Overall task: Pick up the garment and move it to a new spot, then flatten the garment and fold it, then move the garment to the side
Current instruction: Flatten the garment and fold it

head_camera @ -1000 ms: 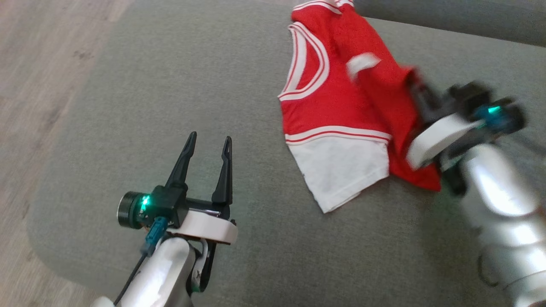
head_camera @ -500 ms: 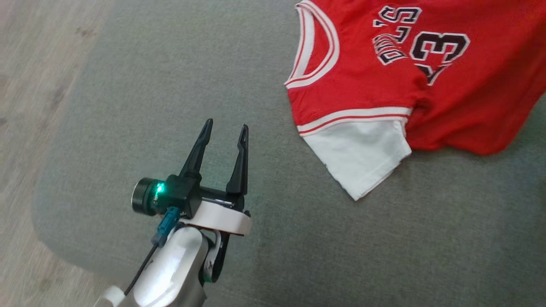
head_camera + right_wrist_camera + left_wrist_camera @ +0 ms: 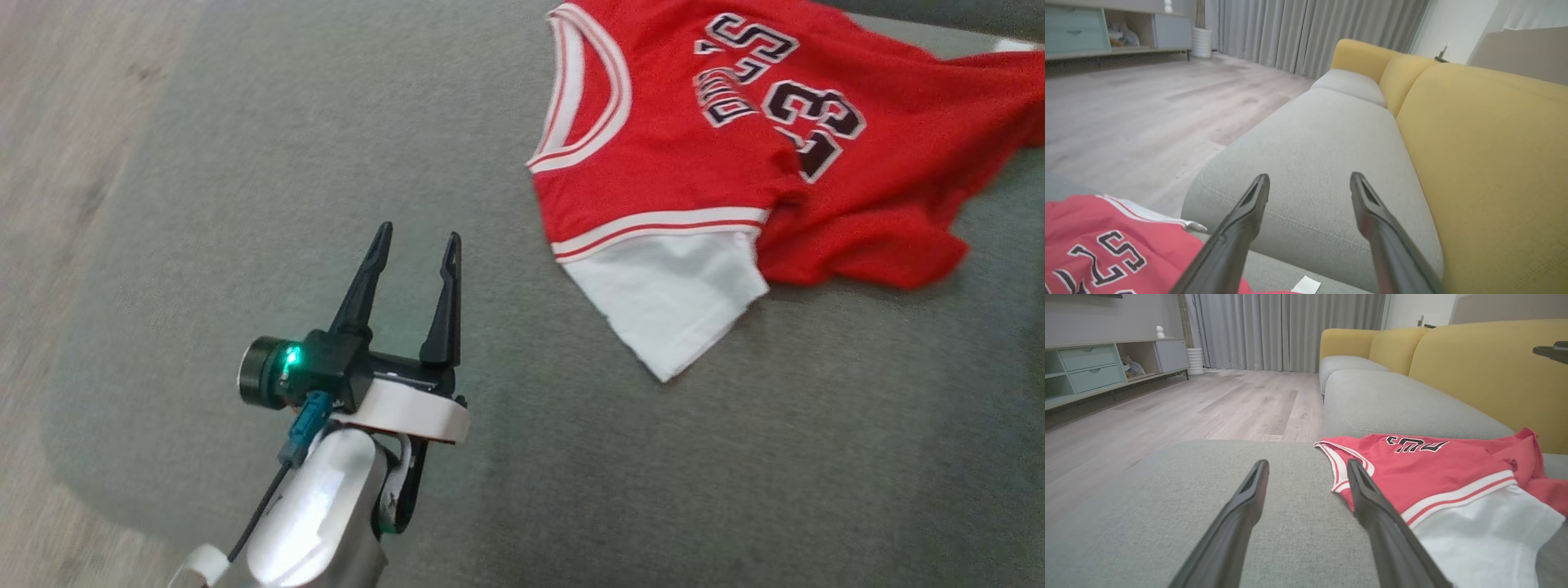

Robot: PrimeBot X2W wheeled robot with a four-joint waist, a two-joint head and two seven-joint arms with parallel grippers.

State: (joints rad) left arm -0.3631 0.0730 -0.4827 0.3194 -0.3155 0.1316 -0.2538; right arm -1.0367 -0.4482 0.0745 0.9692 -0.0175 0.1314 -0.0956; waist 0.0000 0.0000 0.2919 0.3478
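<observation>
Red jersey (image 3: 694,163), upper right, looks light and limp; pinch the hem edges. Left claw (image 3: 418,235) and right claw (image 3: 1309,176) apart, empty.

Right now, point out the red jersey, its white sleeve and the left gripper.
red jersey (image 3: 669,163): head view, red chest fabric.
white sleeve (image 3: 665,302): head view, sleeve's middle.
left gripper (image 3: 418,233): head view, between its fingertips.

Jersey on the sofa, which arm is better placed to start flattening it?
Probably the left. The left gripper is open, low over the grey cushion, with the jersey and its white sleeve just beside it. The right gripper is open, but points past the jersey toward the next cushion.
</observation>
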